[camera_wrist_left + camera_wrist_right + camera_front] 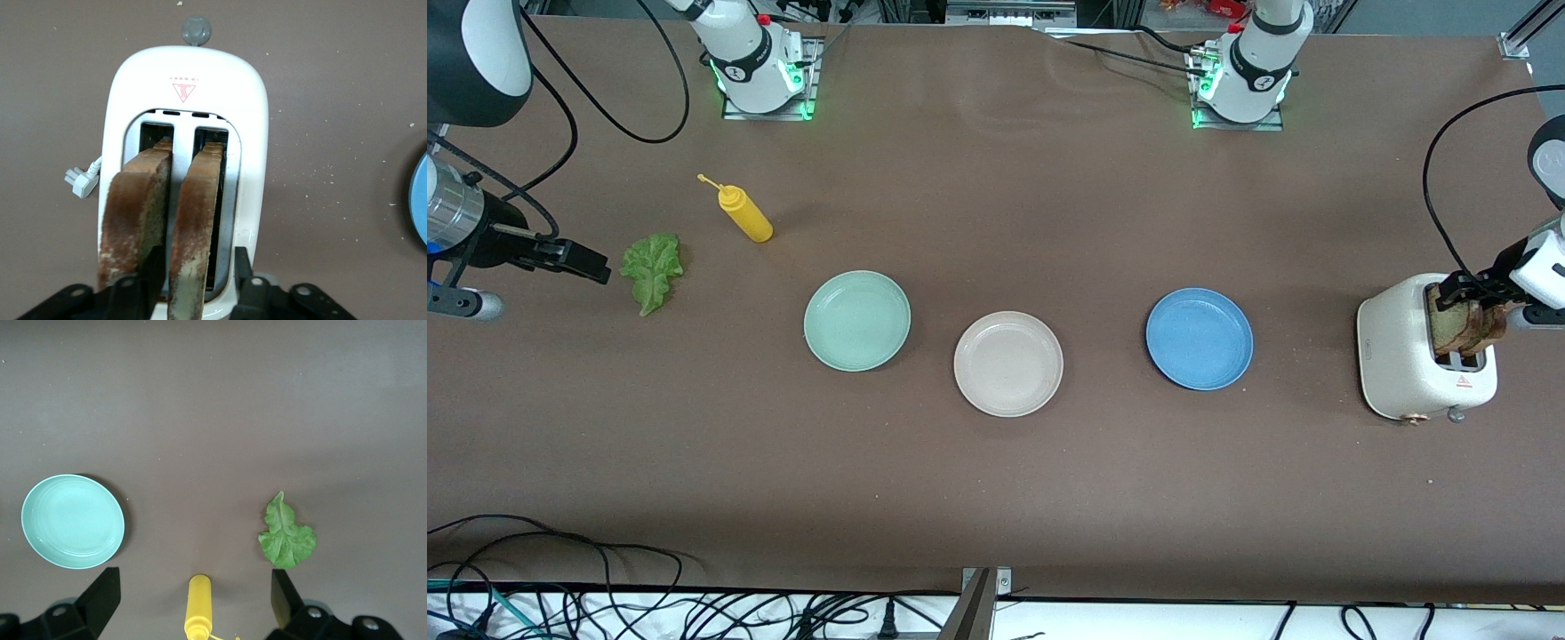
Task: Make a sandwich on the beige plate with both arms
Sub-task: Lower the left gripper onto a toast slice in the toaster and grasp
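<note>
Hidden or cut off first. Can see only the top halves of the two bread slices (1467,324), standing upright in the slots of the white toaster (1405,356), the lower halves sunk inside. Most of both arms lost past the picture's edges. In the left wrist view, only a sliver of the blue plate (420,200) at the frame edge.

Counted: three plates, two bread slices, one lettuce leaf (652,269), one yellow squeeze bottle (744,213), one toaster, two grippers.

Taking the beige plate (1008,363) as landmark, on the brown table (996,178):
- just beside it toward the right arm's end, the mint green plate (856,320), slightly farther from the front camera
- near it toward the left arm's end, the blue plate
- well apart toward the left arm's end, past the blue plate, the toaster
- well apart toward the right arm's end, past the mint green plate and farther from the camera, the lettuce leaf lying flat and the bottle lying on its side

Left gripper (1472,289) down over the toaster, fingers (241,280) set narrowly on either side of one slice, a thin gap showing, not clamped. Right gripper (574,258) spread wide, holding nothing, over the table just beside the lettuce leaf.
</note>
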Available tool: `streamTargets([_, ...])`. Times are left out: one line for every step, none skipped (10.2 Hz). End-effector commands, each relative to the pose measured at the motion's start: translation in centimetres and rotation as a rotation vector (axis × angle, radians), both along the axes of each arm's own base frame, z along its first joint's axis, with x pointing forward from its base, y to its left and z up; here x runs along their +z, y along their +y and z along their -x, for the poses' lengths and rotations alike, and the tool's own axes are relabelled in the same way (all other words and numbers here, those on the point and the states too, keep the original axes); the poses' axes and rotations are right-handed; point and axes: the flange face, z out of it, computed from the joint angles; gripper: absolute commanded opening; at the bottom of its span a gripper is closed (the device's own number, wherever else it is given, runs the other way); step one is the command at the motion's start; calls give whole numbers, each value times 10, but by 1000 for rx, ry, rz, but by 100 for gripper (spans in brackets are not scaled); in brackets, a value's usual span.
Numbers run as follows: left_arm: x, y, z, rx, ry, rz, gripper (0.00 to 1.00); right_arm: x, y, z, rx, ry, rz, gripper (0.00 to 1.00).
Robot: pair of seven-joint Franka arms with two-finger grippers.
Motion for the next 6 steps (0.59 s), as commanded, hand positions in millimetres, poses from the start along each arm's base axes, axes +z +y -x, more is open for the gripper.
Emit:
streamTargets([6,0,11,-43,-5,-8,0,3,2,2,1,6,0,100])
streamTargets([5,-1,11,-98,6,-6,0,3,2,2,1,4,0,100])
streamTargets([4,-1,11,-135,21,-1,0,3,2,2,1,5,0,100])
streamTargets([6,-1,10,-155,28,-1,0,3,2,2,1,6,0,100])
streamTargets([15,0,7,-173,22,-4,0,3,2,2,1,6,0,100])
streamTargets([31,1,3,-178,37,2,0,3,2,2,1,4,0,100])
